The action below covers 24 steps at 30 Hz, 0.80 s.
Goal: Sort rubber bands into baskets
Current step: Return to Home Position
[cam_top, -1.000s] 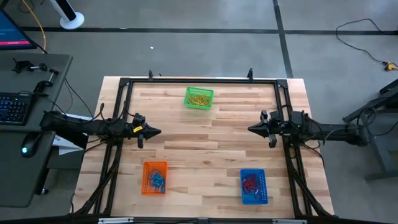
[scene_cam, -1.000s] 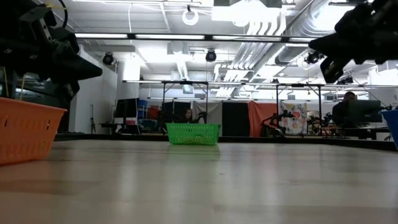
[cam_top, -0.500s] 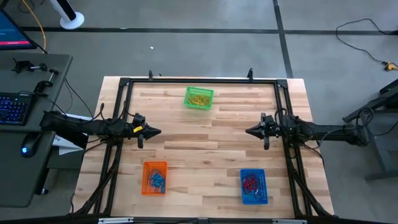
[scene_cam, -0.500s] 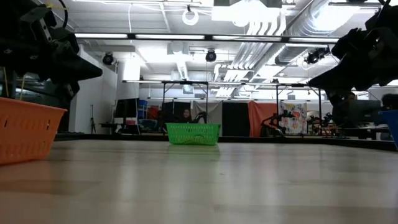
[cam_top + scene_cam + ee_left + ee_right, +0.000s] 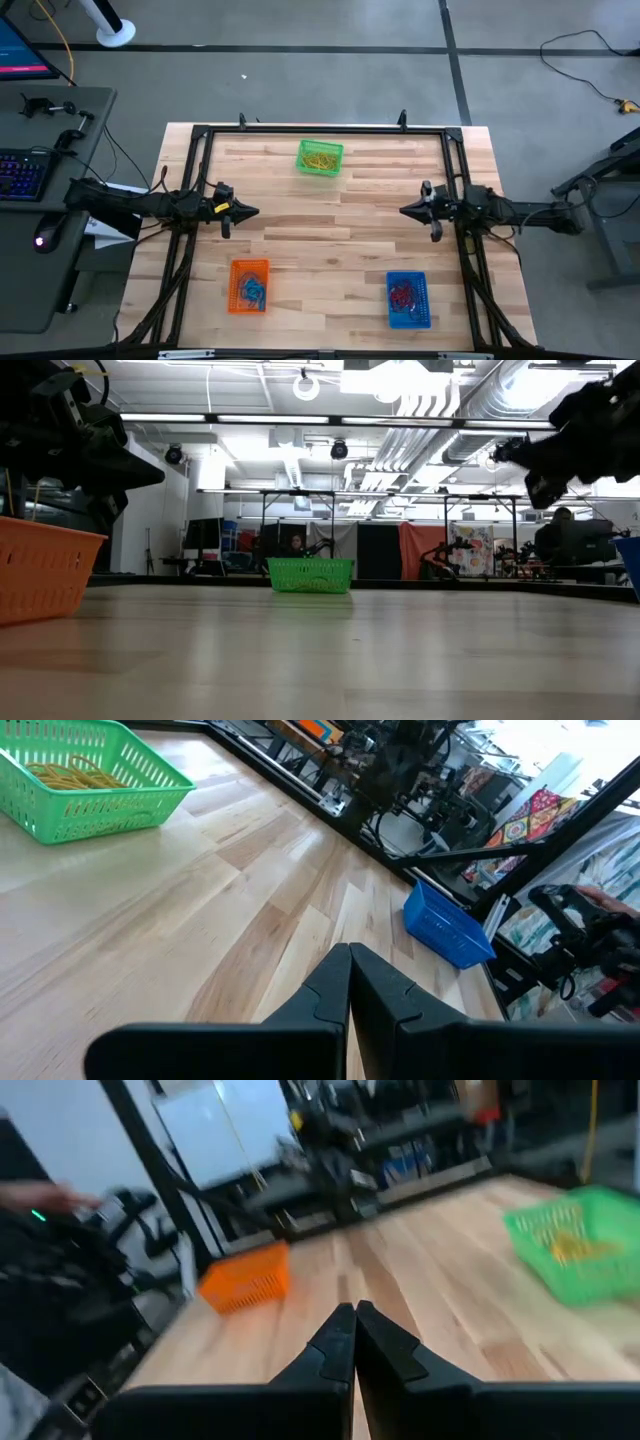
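Three baskets stand on the wooden table. The green basket (image 5: 320,158) at the far middle holds yellow rubber bands (image 5: 70,772). The orange basket (image 5: 249,285) near the front left holds blue bands. The blue basket (image 5: 408,298) near the front right holds red bands. My left gripper (image 5: 254,211) hovers shut at the table's left side, above the boards. My right gripper (image 5: 404,210) hovers shut at the table's right side. Both point toward the table's middle and hold nothing.
A black frame (image 5: 320,128) runs around the tabletop, with rails along the left and right sides. A desk with a keyboard (image 5: 22,172) stands beyond the table's left edge. The boards between the three baskets are bare wood.
My right gripper has sunk a little and rolled slightly, staying shut over the table's right side. My left gripper has kept still. The baskets have not moved.
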Each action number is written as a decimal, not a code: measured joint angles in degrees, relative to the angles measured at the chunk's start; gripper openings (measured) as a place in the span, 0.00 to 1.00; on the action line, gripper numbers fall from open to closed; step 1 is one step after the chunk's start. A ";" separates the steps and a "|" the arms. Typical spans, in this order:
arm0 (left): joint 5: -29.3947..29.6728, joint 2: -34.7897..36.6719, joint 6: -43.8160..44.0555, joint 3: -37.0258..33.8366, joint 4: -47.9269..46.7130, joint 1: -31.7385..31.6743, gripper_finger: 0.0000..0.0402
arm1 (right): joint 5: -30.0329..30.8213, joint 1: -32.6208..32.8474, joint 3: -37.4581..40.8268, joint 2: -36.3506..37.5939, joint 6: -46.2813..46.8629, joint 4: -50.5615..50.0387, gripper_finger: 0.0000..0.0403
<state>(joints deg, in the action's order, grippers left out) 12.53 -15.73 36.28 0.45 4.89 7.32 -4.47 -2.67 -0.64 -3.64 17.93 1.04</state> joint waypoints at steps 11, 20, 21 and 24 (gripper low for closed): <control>-0.02 1.24 0.02 -0.02 -0.48 0.02 0.00 | -0.11 3.79 -0.02 3.58 0.00 2.82 0.00; 0.00 1.11 0.00 -0.02 -0.83 0.01 0.00 | -0.13 3.97 -0.02 2.93 0.00 0.07 0.00; 0.00 1.11 0.00 -0.02 -0.83 0.00 0.00 | -0.13 3.97 -0.02 2.91 0.00 0.07 0.00; 0.00 1.12 -0.05 -0.02 -0.83 0.01 0.00 | -0.14 3.97 -0.02 2.93 0.00 0.07 0.00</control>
<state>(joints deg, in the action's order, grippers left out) 12.53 -14.60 36.23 0.43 4.05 7.33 -4.61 1.30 -0.67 -0.71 17.93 1.10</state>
